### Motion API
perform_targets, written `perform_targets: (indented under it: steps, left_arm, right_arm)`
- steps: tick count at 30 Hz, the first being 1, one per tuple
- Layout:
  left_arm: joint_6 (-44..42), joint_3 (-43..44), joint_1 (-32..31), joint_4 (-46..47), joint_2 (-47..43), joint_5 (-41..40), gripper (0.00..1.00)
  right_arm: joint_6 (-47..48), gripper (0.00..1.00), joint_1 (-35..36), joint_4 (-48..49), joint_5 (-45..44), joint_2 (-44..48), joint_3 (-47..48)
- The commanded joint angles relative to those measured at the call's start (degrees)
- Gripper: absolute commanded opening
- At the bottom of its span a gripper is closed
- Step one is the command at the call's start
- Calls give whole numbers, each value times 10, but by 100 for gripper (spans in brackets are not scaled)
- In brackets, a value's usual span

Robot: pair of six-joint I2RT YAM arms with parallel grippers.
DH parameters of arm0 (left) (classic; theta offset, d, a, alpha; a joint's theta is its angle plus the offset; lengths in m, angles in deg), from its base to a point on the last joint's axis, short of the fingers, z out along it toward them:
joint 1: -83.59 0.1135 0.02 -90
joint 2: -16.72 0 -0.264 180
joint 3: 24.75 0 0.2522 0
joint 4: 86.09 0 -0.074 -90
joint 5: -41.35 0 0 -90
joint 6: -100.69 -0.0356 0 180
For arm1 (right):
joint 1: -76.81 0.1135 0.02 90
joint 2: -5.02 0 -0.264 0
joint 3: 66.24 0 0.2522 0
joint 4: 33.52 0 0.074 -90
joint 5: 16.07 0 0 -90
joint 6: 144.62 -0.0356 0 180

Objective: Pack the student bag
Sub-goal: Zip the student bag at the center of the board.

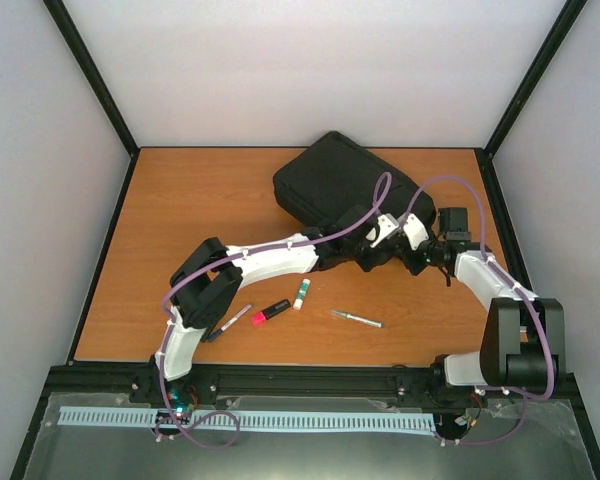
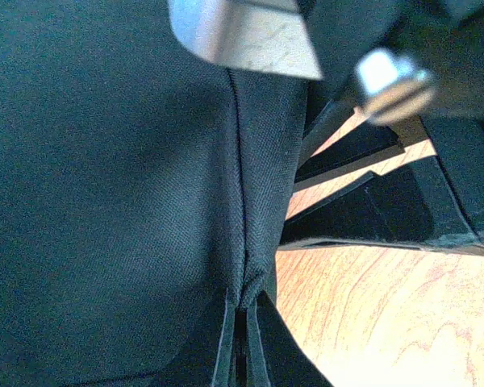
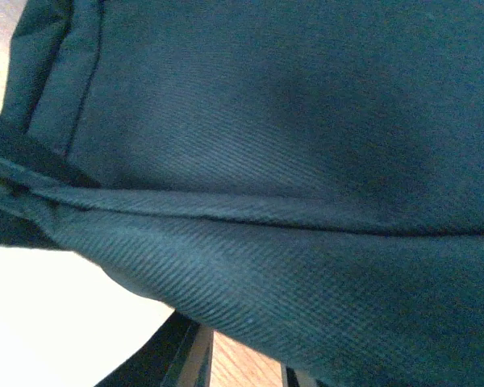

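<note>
The student bag [image 1: 345, 185], a large black fabric backpack, lies at the back of the table, right of centre. Both arms reach to its near edge. My left gripper [image 1: 365, 248] is shut on a pinched ridge of the bag's black fabric [image 2: 105, 161], and the fold runs straight into the jaws [image 2: 244, 310]. My right gripper [image 1: 420, 255] is beside it at the same edge. In the right wrist view the bag's cloth [image 3: 266, 121] fills the frame and drapes over the fingertips. Only parts of both dark fingers, a strip of wood and a large white glare show below it.
On the wooden table [image 1: 180, 220] in front of the bag lie a blue-tipped pen [image 1: 230, 322], a red marker [image 1: 271, 312], a white stick with a green label [image 1: 301, 293] and a silver pen [image 1: 357, 318]. Black frame posts and white walls enclose the table.
</note>
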Motion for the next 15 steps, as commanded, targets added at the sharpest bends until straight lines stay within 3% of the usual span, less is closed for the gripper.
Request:
perform_targets:
  steps: [1, 8, 15]
  left_arm:
    - [6, 15, -1, 53, -9, 15, 1]
    - [2, 9, 0, 52, -6, 9, 1]
    - [-12, -9, 0, 47, -9, 0, 1]
  right_arm:
    - [-5, 22, 8, 36, -27, -7, -9]
    - [11, 7, 7, 16, -39, 7, -10]
    - [41, 3, 0, -47, -56, 21, -1]
